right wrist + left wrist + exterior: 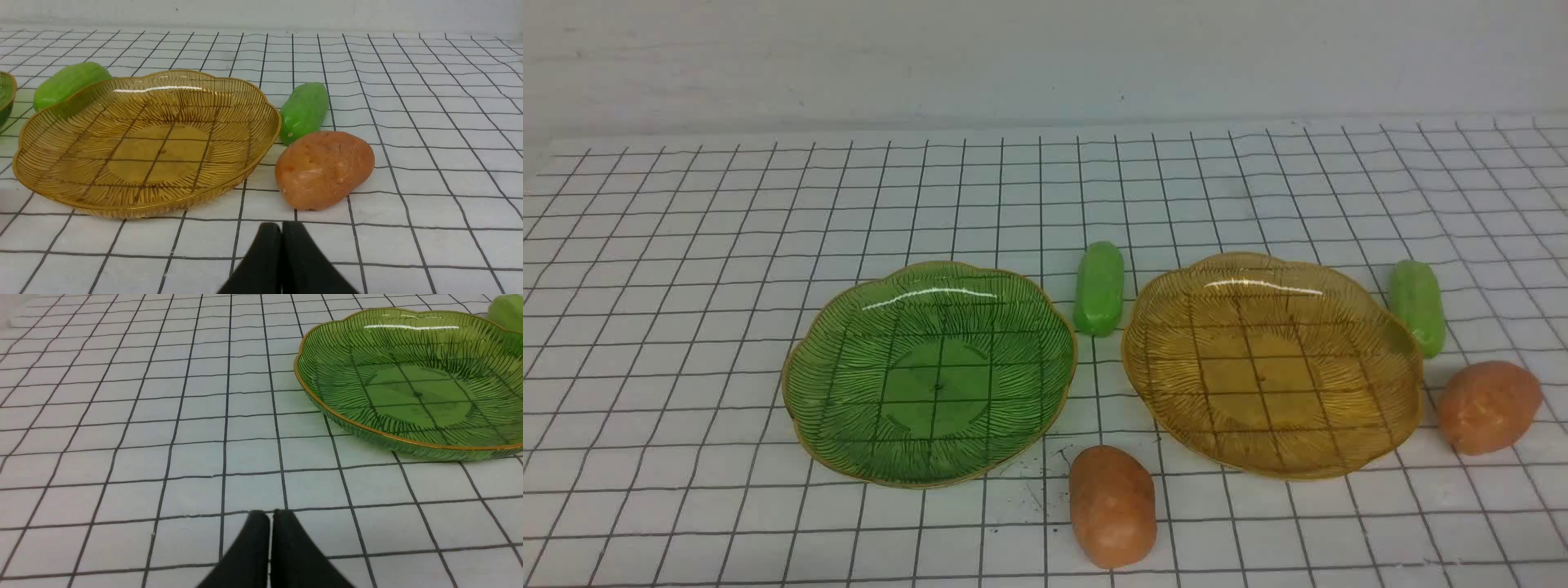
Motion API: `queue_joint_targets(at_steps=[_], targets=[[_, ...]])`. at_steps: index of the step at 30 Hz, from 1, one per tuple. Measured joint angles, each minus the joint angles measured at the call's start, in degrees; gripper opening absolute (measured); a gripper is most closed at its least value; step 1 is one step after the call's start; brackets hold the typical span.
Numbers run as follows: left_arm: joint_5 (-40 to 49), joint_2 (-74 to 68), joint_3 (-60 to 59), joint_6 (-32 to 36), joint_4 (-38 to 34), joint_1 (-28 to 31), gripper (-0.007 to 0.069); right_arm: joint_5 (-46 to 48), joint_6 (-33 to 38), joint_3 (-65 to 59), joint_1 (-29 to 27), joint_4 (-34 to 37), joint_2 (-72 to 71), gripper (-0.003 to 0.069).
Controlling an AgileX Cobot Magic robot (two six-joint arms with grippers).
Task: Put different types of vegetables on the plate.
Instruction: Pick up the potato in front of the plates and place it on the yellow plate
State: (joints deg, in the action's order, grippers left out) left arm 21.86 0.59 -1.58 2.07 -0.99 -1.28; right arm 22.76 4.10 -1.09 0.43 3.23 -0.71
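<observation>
My left pincer (pixel 269 516) and right pincer (pixel 281 228) are both closed, low over the tabletop (pixel 686 327). Near potato (pixel 1112 506) lies before the gap between green plate (pixel 849 392) and amber plate (pixel 1176 359), middle cucumber (pixel 1099 287) in that gap. Right cucumber (pixel 1417 307) and right potato (pixel 1489 407) sit beside the amber plate.

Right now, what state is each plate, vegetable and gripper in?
Green plate: empty.
Amber plate: empty.
Middle cucumber: lying loose between plates.
Right cucumber: loose beside amber plate.
Front potato: loose, unplated.
Right potato: loose, unplated.
Left gripper: shut, empty.
Right gripper: shut, empty.
</observation>
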Motion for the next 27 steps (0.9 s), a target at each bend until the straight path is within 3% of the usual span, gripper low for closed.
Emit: queue_joint_targets(at_steps=[21,27], targets=[[-0.59,0.00,0.00,0.08,1.00,0.00,-0.0008,0.00,0.00,0.00,0.00,0.00,0.00,-0.0014],[-10.48,0.00,-0.07,-7.47,-6.62,0.00,-0.0008,0.00,0.00,0.00,0.00,0.00,0.00,-0.0014]])
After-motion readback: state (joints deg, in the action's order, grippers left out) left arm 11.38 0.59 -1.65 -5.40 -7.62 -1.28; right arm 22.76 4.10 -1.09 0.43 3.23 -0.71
